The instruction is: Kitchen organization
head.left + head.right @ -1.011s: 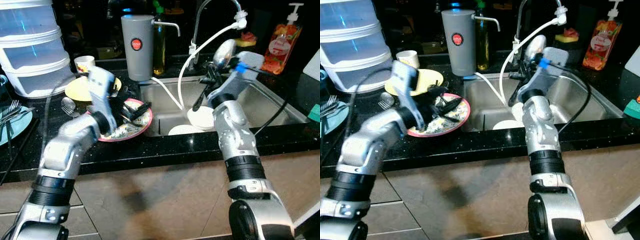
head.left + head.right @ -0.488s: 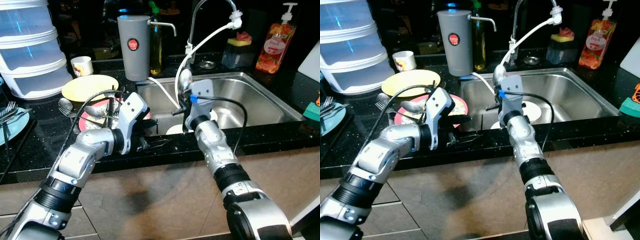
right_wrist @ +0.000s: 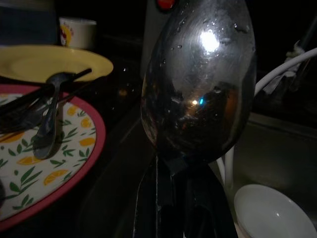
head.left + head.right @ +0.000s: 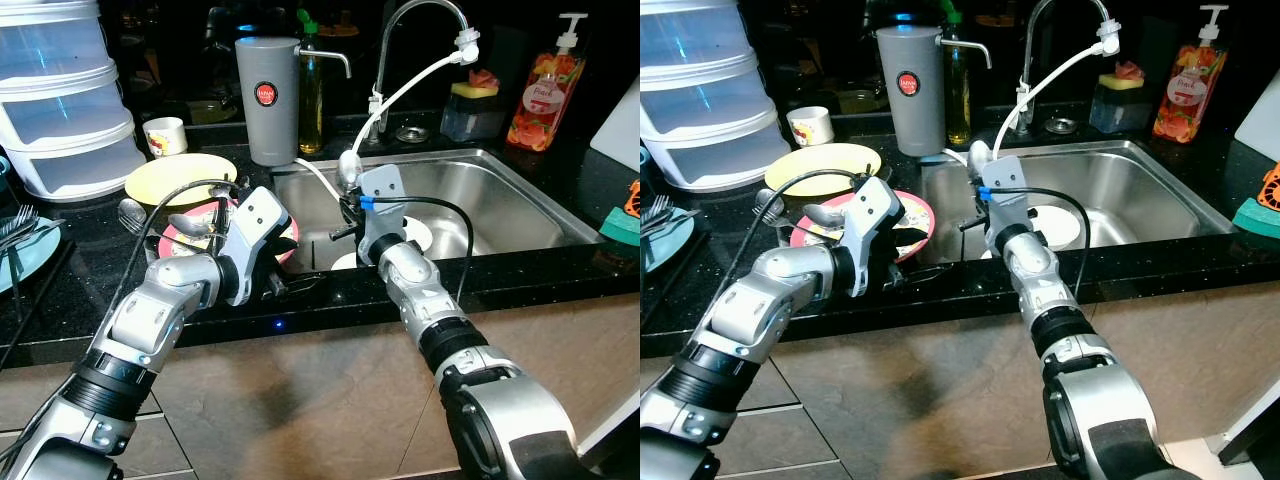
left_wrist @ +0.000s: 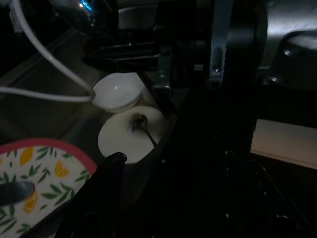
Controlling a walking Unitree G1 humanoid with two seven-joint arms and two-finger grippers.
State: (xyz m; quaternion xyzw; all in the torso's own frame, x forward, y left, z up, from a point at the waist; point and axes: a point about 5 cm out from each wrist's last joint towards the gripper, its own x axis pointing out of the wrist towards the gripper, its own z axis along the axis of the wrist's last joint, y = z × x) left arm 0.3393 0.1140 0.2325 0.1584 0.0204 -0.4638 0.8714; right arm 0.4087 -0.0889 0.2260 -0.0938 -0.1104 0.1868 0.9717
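Two claws work at the sink point(image 4: 520, 195): the right claw point(image 4: 345, 205) clamps a wet spoon point(image 3: 198, 79) upright. The left claw point(image 4: 285, 283) (fingers apart, holding nothing) hovers beside the lemon-print plate point(image 4: 290, 232); the grey dispenser point(image 4: 267, 98) badge is unreadable.

Dim kitchen here, the back of the scene lost in near-black shadow. A black speckled countertop point(image 4: 330, 310) runs across, glossy, catching small glints along its front edge. Set into it, a stainless steel sink point(image 4: 520, 205) with a tall curved tap point(image 4: 415, 20) rising behind. Below the front edge, beige cabinet fronts point(image 4: 300, 400) take soft light, a faint shadow smeared across the middle panel. At the far right, a pale edge of something white point(image 4: 622, 120) against the dark.
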